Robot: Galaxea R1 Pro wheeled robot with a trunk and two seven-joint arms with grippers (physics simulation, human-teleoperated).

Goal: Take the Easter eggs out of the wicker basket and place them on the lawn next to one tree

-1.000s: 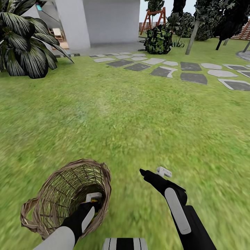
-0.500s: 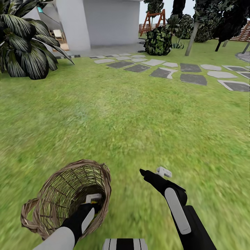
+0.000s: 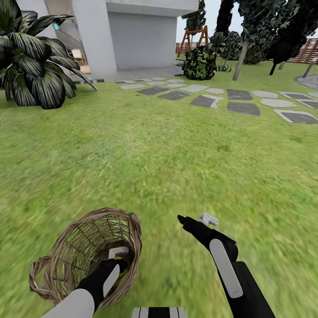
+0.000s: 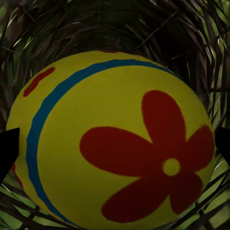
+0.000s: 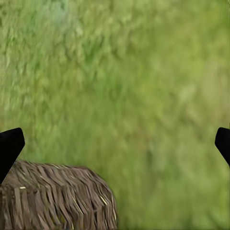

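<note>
Easter egg [image 4: 115, 143], yellow with a red flower and a blue band, lying deep inside the wicker basket [image 3: 79, 247] and showing large in the left wrist view between the two dark fingertips [image 4: 8, 148]; reaching down into that basket, low and left of centre in the head view, with the left gripper [image 3: 118, 255], fingers spread wide to either side of the egg; not possible to tell whether the pads are actually pressing on the shell. Resting on the lawn [image 3: 159, 154] with the basket tipped so that its open mouth is facing up and toward the camera, a woven handle loop sticking out at the lower left edge. Hovering just right of the basket, low and right of centre in the head view, with the right gripper [image 3: 194, 219], jaws wide apart and gripping nothing, looking along its fingers at blurred grass and a stretch of the basket's woven rim. Stretching away across the middle of the head view in mottled green toward grey stepping stones [image 3: 240, 108] at the upper right, a spiky palm [image 3: 35, 75] at the upper left, a white house [image 3: 141, 39] at top centre, a dark shrub [image 3: 201, 62] beside it, and a tree [image 3: 240, 57] with a slim grey trunk leaning at the upper right, well apart from the basket
</note>
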